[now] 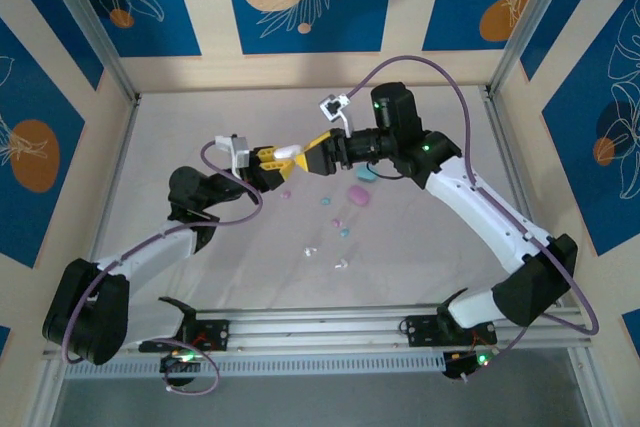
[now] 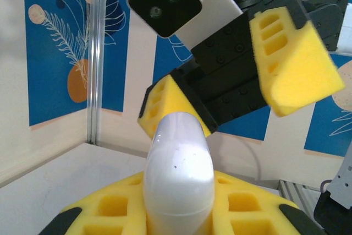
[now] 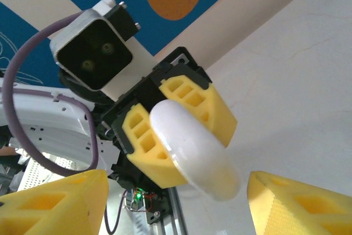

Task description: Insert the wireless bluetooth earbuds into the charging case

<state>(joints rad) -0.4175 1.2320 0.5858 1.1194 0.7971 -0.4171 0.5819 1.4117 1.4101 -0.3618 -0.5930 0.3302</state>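
Earbuds [image 1: 343,232]: small pink, light blue and clear buds lie loose on the table [image 1: 430,257], scattered below the two grippers and apart from one another; none is in a case.
White case [image 1: 288,152]: held up off the table, between the arms, long end pointing at the right arm; as far as I can tell its lid is closed.
Left gripper [image 1: 272,158]: clenched on the white case, with the yellow foam pads pressing its lower part.
Right gripper [image 1: 314,152]: released, jaws spread wide, one on each side of the case's free end and not touching it.
Other cases: a teal case [image 1: 365,174] and a pink case [image 1: 357,196] rest on the table under the right arm.
Step, as I judge it: the right arm is lining up to take or open the white case.
Risk, slip: the shell is smooth and rounded, so an off-centre pinch could squirt it out of the foam.
Risk, twist: pulling on the lid could rotate the case in the left grasp.
Risk, drop: a fallen case would land among the buds and scatter them.
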